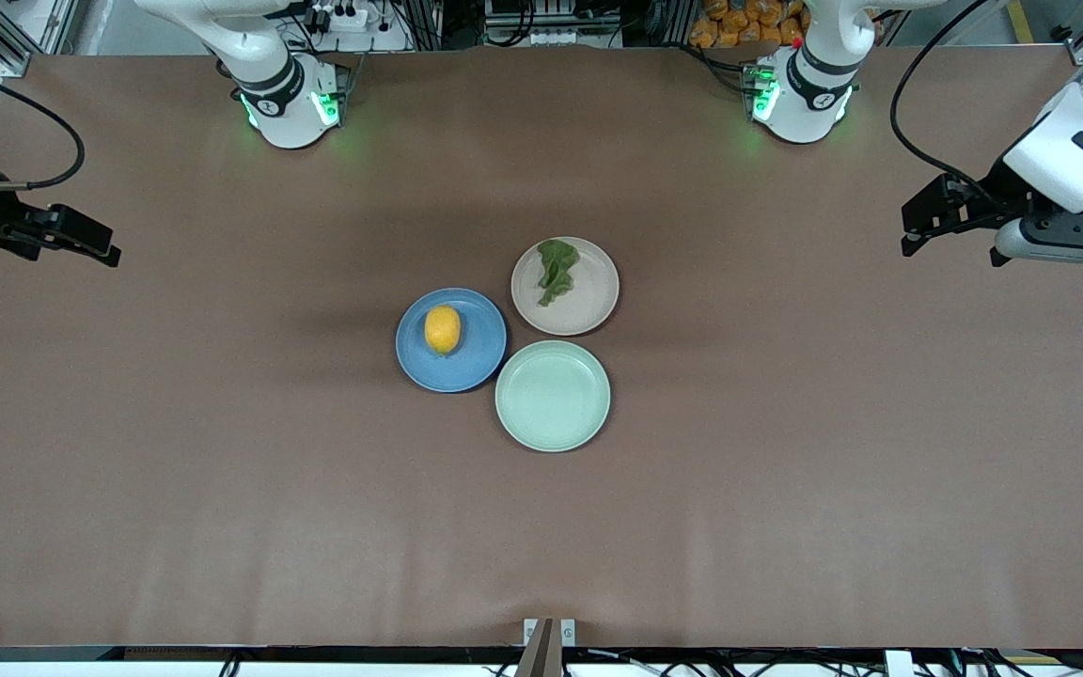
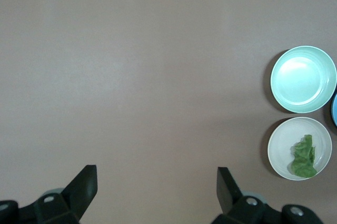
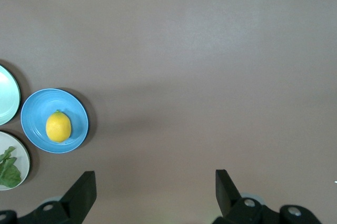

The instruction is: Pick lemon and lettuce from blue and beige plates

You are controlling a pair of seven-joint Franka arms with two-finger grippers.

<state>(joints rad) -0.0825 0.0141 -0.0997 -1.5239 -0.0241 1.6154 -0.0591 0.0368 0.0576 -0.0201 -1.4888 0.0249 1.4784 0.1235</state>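
A yellow-orange lemon (image 1: 443, 329) (image 3: 58, 126) lies on the blue plate (image 1: 478, 362) (image 3: 37, 107) in the middle of the table. Close beside that plate, toward the left arm's end, the beige plate (image 1: 593, 306) (image 2: 281, 145) carries the dark green lettuce (image 1: 557, 270) (image 2: 304, 156) leaf. My left gripper (image 1: 948, 249) (image 2: 157, 182) hangs open over bare table at the left arm's end, well away from the plates. My right gripper (image 1: 71, 249) (image 3: 155, 184) hangs open and empty over bare table at the right arm's end.
An empty mint-green plate (image 1: 553, 396) (image 2: 303, 79) sits close to the other two plates, nearer to the front camera. Brown table surface (image 1: 222, 470) spreads wide round the plates. Both arm bases stand along the table's edge farthest from the front camera.
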